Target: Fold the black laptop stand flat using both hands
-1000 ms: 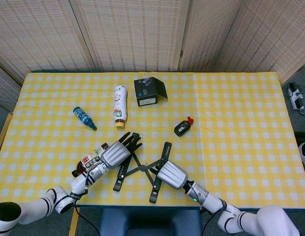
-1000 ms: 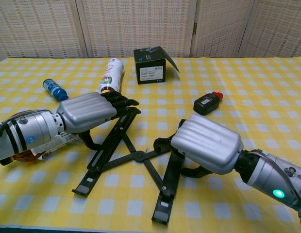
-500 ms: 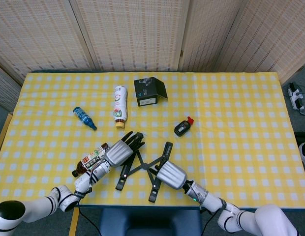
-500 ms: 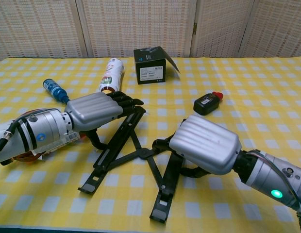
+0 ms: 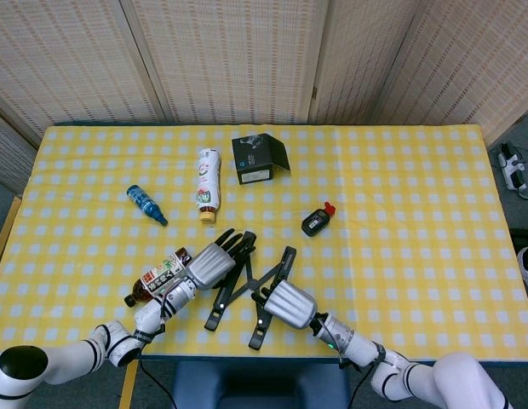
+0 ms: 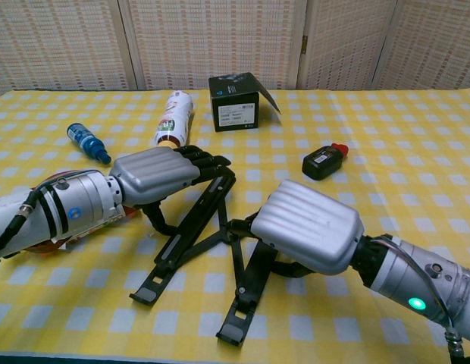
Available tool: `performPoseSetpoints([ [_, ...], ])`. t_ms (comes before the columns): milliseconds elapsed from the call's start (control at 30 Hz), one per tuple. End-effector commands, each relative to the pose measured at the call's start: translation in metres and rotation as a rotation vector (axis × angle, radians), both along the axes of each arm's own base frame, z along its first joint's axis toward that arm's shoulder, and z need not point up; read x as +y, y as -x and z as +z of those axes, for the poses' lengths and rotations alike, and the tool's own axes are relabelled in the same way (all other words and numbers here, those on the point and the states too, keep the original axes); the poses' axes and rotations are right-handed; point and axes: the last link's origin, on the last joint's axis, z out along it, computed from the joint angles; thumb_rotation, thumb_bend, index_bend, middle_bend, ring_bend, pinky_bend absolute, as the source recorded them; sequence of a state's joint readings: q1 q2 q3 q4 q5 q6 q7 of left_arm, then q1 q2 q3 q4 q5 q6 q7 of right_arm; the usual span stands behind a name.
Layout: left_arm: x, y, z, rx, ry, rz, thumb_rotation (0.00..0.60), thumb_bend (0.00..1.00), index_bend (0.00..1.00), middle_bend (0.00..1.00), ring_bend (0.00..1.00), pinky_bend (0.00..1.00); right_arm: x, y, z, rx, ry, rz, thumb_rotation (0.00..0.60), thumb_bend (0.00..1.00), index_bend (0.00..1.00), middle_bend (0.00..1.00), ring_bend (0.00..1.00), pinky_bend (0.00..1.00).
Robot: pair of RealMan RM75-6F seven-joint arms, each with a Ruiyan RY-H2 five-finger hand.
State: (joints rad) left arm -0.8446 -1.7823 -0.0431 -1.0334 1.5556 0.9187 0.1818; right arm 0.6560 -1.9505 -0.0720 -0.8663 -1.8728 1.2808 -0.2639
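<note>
stand (image 6: pixel 212 243) sits near my edge of the yellow checked table (image 5: pixel 400 196), two black rails with a crossing linkage, not yet flat, rails angled toward each other at the far end. my left hand (image 6: pixel 155 176) is draped over the top of the left rail, fingers curled across its far end, so i call it holding that rail. my right hand (image 6: pixel 307 226) covers the right rail from above; whether its fingers are closed round the rail i cannot tell, the back of the hand blocks them in both views. risks as i judge them: pushing the rails together unevenly could make the stand skid or twist on the cloth rather than fold; the linkage could nip a fingertip; the left forearm lies right beside a brown bottle (image 5: pixel 153 279) and could roll it off the near edge. hidden: the right palm side, the hinge under it, the linkage's true angle, both elbows cut off
</note>
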Motion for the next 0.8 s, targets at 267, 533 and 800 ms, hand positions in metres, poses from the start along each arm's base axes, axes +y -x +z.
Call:
performPoseSetpoints([
  [267,-0.007,-0.009,-0.001,-0.016,0.023,-0.013,0.6,0.2,0.0,0.0,0.0,0.0,-0.002,-0.009,-0.005,-0.001,0.012,0.013,0.6,0.25,0.39,0.64,0.78,0.75],
  [533,-0.008,-0.01,0.003,-0.031,0.024,0.003,0.6,0.2,0.0,0.0,0.0,0.0,0.0,-0.012,-0.003,-0.027,0.01,0.008,0.6,0.25,0.39,0.64,0.77,0.75],
  [800,-0.008,-0.001,0.033,-0.121,0.023,0.093,0.6,0.2,0.0,0.0,0.0,0.0,0.009,-0.017,0.035,-0.051,-0.131,-0.018,0.6,0.25,0.11,0.38,0.56,0.64],
])
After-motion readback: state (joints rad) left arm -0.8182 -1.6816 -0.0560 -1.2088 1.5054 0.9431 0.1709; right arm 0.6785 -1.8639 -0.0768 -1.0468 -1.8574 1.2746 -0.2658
